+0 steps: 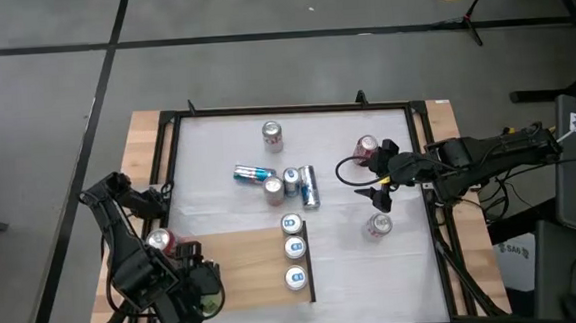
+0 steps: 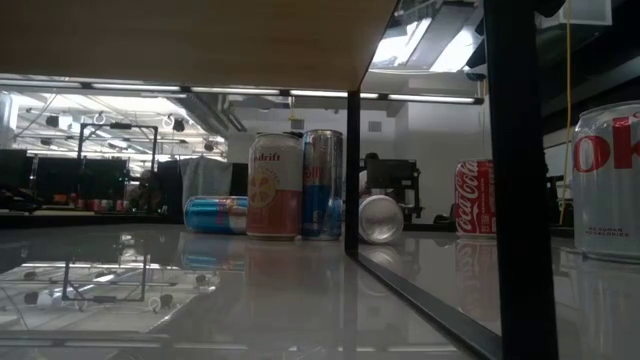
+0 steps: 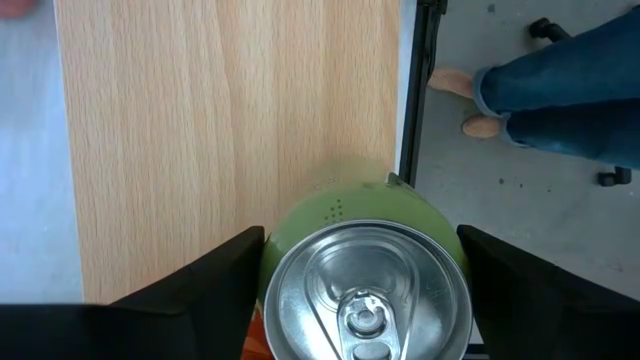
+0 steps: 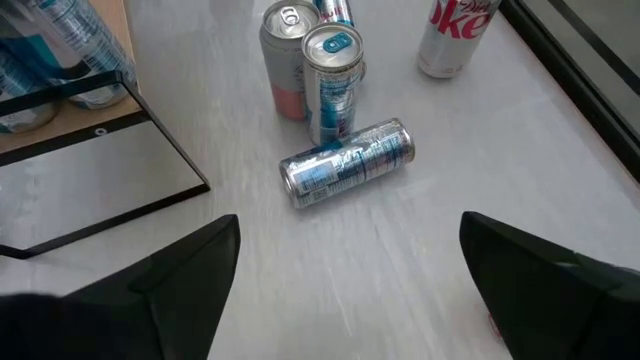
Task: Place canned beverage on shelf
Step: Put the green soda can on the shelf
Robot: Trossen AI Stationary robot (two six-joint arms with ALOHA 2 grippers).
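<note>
The left hand [image 3: 362,290] is gripping a green can [image 3: 365,290] upright, one dark finger on each side of it, its silver top with the pull tab facing the wrist camera. In the high view this hand [image 1: 191,288] is sitting at the near left corner of the table, over the left end of the shelf [image 1: 240,270], the light wood-grain panel with a dark strip along its right edge. Three blue-topped cans [image 1: 293,249] are standing in a row on the shelf beside that strip. A red can [image 1: 159,240] is showing just beside the left arm.

The right hand [image 4: 350,270] is hanging with its fingers spread wide and holding nothing, above the right side of the white table [image 1: 345,268]. Before it, a slim blue-and-silver can [image 4: 346,162] is lying on its side, with two upright cans [image 4: 312,68] touching each other just behind. A white-and-red can [image 4: 455,35] is standing farther off.
</note>
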